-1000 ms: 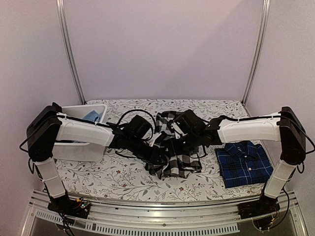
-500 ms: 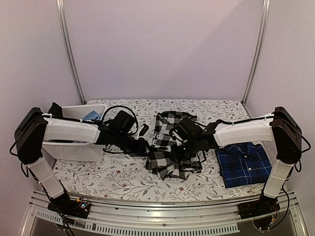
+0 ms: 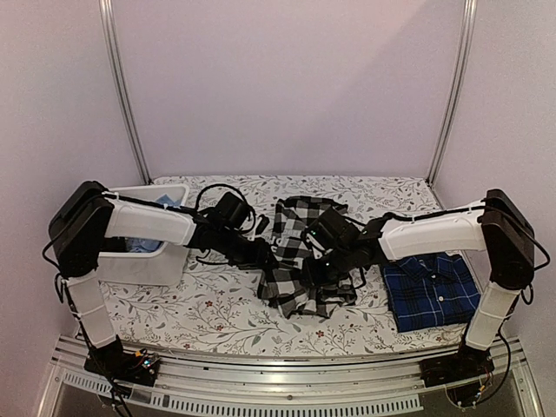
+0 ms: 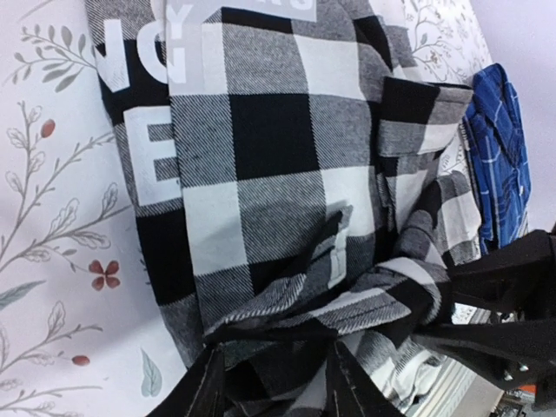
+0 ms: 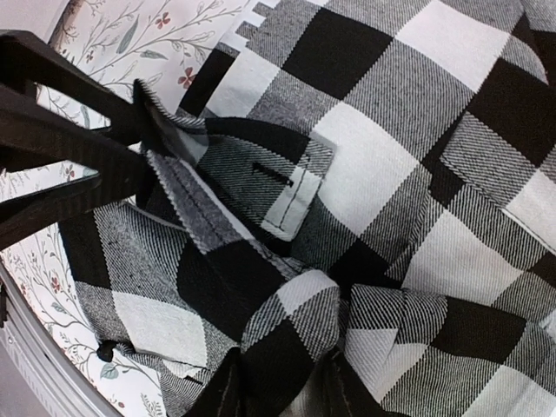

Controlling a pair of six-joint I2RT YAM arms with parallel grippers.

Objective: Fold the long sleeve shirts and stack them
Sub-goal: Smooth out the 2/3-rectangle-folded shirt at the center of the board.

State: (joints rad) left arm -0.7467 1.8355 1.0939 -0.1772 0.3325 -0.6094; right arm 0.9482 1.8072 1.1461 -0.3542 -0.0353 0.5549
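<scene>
The black-and-white check shirt point(image 3: 300, 224) lies crumpled at the table's middle, its front part bunched up. My left gripper point(image 3: 265, 256) is at its left edge, and the left wrist view shows the jaws point(image 4: 274, 395) part open at a fold of the check cloth point(image 4: 261, 139). My right gripper point(image 3: 314, 268) is on the bunched front part, and its jaws point(image 5: 280, 391) pinch a roll of the check cloth point(image 5: 391, 130). The two grippers are close together. The navy plaid shirt point(image 3: 430, 291) lies folded at the right and shows in the left wrist view point(image 4: 504, 148).
A white bin point(image 3: 130, 265) with something blue point(image 3: 165, 204) inside stands at the left. The table has a floral cover point(image 3: 217, 313). Metal posts stand at the back corners and a metal rail runs along the near edge.
The shirt lies on the table about as it did before. The left gripper pulled back left, then returned to the shirt's left edge. The right gripper moved nearer and lower.
</scene>
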